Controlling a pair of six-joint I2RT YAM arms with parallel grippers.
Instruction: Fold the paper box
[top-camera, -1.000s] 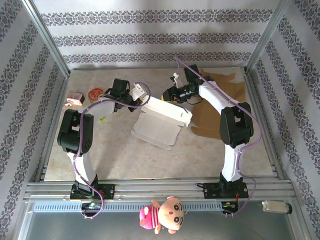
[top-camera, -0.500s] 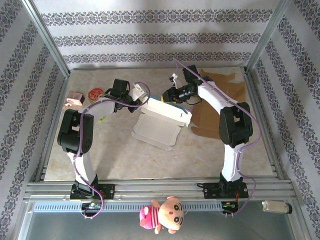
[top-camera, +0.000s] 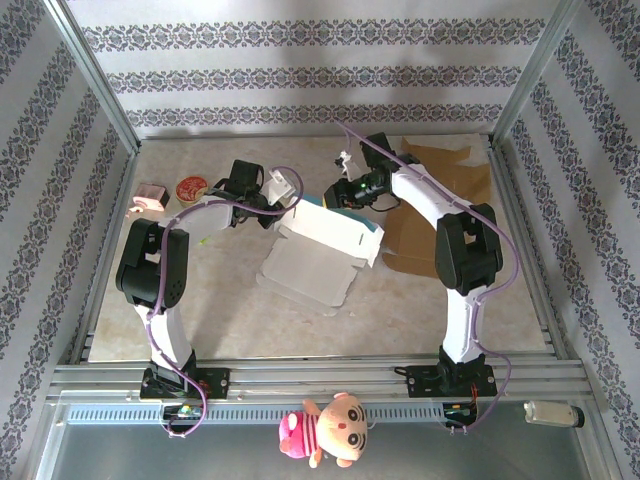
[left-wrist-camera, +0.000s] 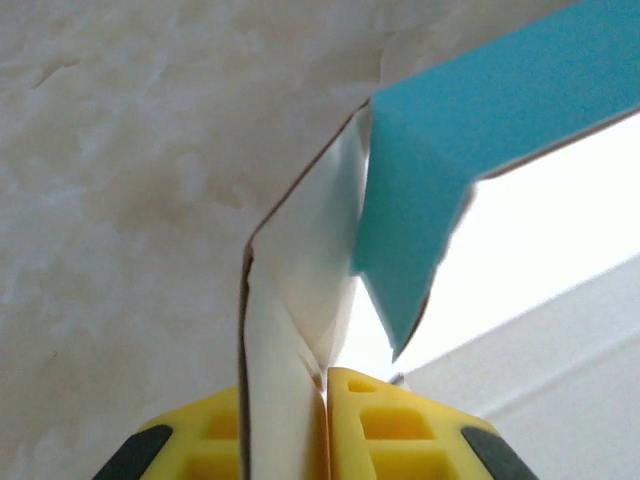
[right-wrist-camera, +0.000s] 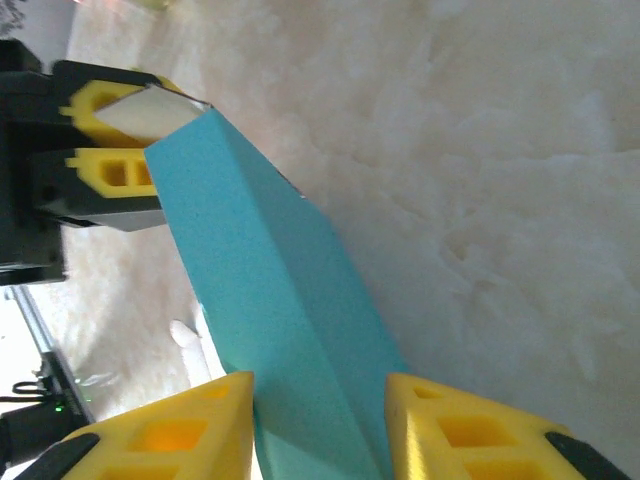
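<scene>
Paper box (top-camera: 318, 262) lies on the table between the two arms. Its flat white base extends toward the near side of both grippers, and one wall is raised along its far edge. Left gripper (left-wrist-camera: 327, 420) is closed tight on a white end flap (left-wrist-camera: 292, 320), with no gap visible between its yellow fingers. The flap rises straight out from the fingertips. Right gripper (right-wrist-camera: 320, 430) stands at a narrow-to-middling opening, one finger on either side of the teal wall panel (right-wrist-camera: 270, 260). The panel fills the space between the fingers, but whether the pads actually press on it cannot be told. Governing relation: the teal panel's long axis runs straight away from the right fingertips and ends at the left gripper's pinch, so the two grippers face each other along the same wall, the left at one end and the right near the middle. Neither arm is clearly nearer. Not verifiable: the creases under the raised wall, how far the flap reaches into the left grip, and the box's far-side tabs.
</scene>
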